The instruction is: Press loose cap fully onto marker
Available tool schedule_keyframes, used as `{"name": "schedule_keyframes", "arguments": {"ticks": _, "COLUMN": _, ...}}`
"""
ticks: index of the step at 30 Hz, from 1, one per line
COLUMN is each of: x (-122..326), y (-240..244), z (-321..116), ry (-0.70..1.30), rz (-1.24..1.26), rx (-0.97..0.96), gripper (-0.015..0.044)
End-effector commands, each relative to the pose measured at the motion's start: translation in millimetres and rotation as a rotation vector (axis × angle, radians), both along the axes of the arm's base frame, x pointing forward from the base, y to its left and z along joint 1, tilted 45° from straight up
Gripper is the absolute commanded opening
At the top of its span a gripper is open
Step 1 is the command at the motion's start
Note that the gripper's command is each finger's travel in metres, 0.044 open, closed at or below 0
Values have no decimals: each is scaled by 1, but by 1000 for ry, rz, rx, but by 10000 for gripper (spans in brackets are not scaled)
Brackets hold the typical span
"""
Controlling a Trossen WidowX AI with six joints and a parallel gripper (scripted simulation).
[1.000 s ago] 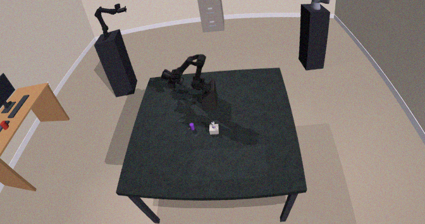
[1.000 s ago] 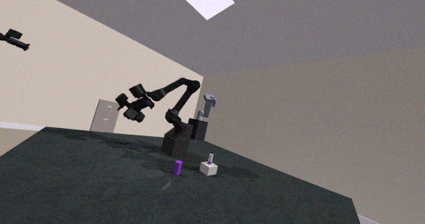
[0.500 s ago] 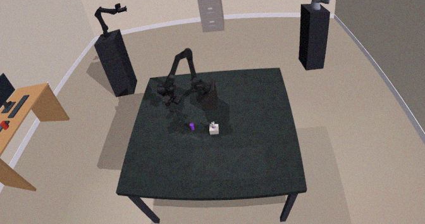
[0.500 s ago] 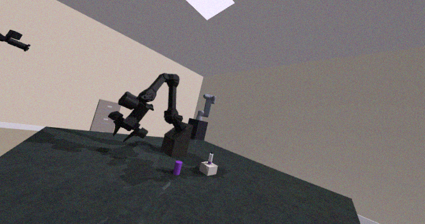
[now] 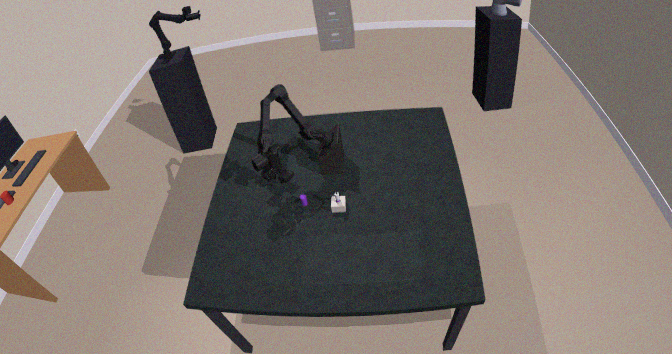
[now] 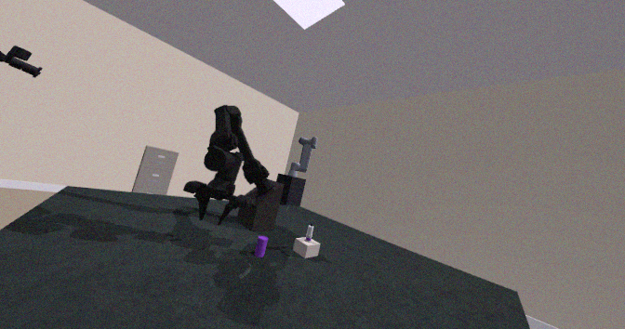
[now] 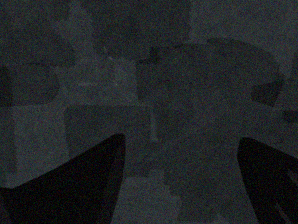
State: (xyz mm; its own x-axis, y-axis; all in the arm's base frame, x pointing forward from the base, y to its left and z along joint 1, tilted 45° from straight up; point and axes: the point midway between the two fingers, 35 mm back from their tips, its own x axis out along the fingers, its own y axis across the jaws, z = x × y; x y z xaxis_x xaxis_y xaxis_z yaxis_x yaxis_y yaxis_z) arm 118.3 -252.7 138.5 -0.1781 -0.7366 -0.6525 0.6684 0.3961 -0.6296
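gripper [image 5: 278, 177] [image 6: 210, 221] [image 7: 182, 145] points downward with fingers spread around nothing, maybe so they can pass both sides of the purple cap [image 5: 304, 200] [image 6: 261, 246], which stands loose beside the holder block [image 5: 338, 208] [image 6: 306, 247]; this block keeps the marker [image 5: 337, 196] [image 6: 310, 232] upright, i think for easier pressing

The big dark table [image 5: 400, 256] [image 6: 395, 284] holds a purple cap [image 5: 303, 200] [image 6: 261, 246] and a small white block [image 5: 338, 207] [image 6: 306, 247].
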Motion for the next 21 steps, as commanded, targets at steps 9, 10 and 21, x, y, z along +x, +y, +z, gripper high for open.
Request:
{"name": "schedule_keyframes", "arguments": {"ticks": 9, "x": 109, "y": 92, "z": -47, "ry": -107, "rz": -26, "rx": 65, "gripper": 249}}
{"name": "schedule_keyframes", "arguments": {"ticks": 10, "x": 114, "y": 100, "z": -50, "ry": -111, "rz": -27, "rx": 61, "gripper": 249}}
{"name": "schedule_keyframes", "arguments": {"ticks": 21, "x": 118, "y": 93, "z": -70, "ry": -117, "rz": -28, "rx": 57, "gripper": 249}}
